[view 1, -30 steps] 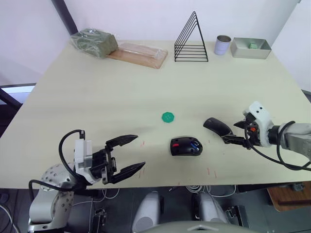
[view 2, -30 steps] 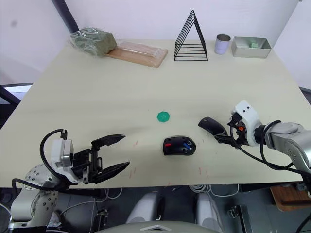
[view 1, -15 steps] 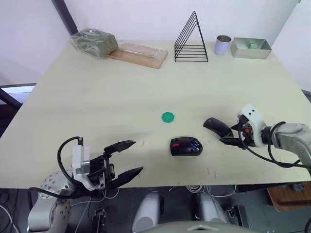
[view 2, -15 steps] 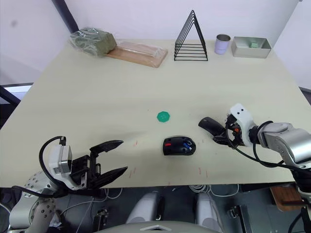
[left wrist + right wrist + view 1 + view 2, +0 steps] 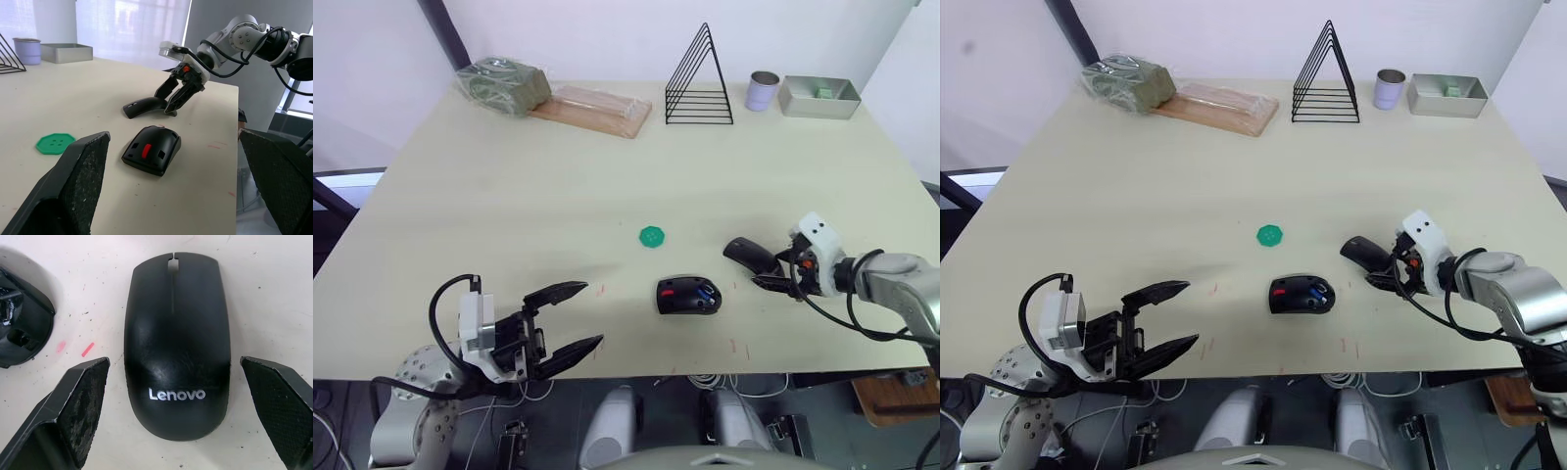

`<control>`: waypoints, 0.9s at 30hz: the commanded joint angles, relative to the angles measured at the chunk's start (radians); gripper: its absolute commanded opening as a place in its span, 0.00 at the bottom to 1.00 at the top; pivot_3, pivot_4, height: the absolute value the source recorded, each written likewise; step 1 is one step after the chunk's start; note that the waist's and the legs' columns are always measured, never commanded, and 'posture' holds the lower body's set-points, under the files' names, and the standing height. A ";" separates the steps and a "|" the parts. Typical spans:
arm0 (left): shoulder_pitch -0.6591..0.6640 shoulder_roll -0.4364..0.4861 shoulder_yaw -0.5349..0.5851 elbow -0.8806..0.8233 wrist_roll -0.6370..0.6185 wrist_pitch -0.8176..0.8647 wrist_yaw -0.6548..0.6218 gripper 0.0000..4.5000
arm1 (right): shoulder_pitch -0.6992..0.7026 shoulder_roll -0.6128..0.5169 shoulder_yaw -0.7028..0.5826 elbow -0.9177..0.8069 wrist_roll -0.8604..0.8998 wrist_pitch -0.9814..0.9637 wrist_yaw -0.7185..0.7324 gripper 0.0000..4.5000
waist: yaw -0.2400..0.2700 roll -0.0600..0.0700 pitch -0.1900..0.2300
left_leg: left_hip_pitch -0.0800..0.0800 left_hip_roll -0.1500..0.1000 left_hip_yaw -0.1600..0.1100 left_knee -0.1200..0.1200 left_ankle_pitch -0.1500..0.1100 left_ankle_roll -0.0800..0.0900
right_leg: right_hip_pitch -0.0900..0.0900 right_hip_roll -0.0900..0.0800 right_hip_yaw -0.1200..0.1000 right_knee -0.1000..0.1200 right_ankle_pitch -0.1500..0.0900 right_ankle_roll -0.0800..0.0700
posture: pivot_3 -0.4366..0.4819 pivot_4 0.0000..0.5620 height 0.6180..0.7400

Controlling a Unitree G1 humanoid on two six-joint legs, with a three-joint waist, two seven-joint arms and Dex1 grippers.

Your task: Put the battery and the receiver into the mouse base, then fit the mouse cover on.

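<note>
The mouse base [image 5: 687, 297] lies open near the table's front edge, with a red part and the blue battery [image 5: 707, 291] inside it. The receiver is hidden. Just right of the base the glossy black mouse cover [image 5: 177, 342] rests on the table, logo up. My right gripper [image 5: 774, 271] is open and low over the cover's rear end, one finger [image 5: 78, 406] on either side of it. My left gripper [image 5: 572, 317] is open and holds nothing at the front left edge, well left of the base.
A green scalloped disc [image 5: 652, 236] lies behind the base. Along the far edge are a green bag [image 5: 503, 84], a wooden board [image 5: 592, 110], a black wire rack [image 5: 699, 78], a metal cup [image 5: 763, 90] and a grey tray [image 5: 818, 98].
My right gripper has edged left, closer around the mouse cover. My left gripper has dropped slightly toward the front edge. Base and cover have stayed in place.
</note>
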 commanded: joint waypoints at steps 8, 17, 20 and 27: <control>-0.009 0.004 -0.014 -0.031 0.006 -0.015 0.018 0.99 | 0.122 0.046 -0.076 0.004 -0.054 -0.237 0.027 1.00 | -0.003 0.000 0.000 | 0.001 0.000 0.000 0.000 0.000 0.000 | 0.000 0.000 0.001 0.000 0.000 0.000 | 0.48 0.27 1.00; -0.019 0.008 -0.013 -0.012 0.008 -0.022 0.014 0.99 | 0.113 0.069 -0.071 0.037 -0.081 -0.264 0.032 1.00 | -0.002 0.001 0.000 | 0.001 0.000 0.000 0.000 0.000 0.000 | 0.000 0.000 0.001 0.000 0.000 0.000 | 0.48 0.27 1.00; -0.019 0.007 -0.013 -0.008 0.010 -0.025 0.011 1.00 | 0.104 0.076 -0.070 0.040 -0.086 -0.264 0.032 0.82 | -0.002 0.001 0.000 | 0.001 0.000 0.000 0.000 0.000 0.000 | 0.000 0.000 0.001 0.000 0.000 0.000 | 0.48 0.27 1.00; -0.015 0.004 -0.015 0.004 0.015 -0.036 0.000 1.00 | 0.097 0.087 -0.071 0.032 -0.095 -0.260 0.039 0.82 | -0.002 0.001 0.000 | 0.001 0.000 0.000 0.000 0.000 0.000 | 0.000 0.000 0.001 0.000 0.000 0.000 | 0.48 0.27 1.00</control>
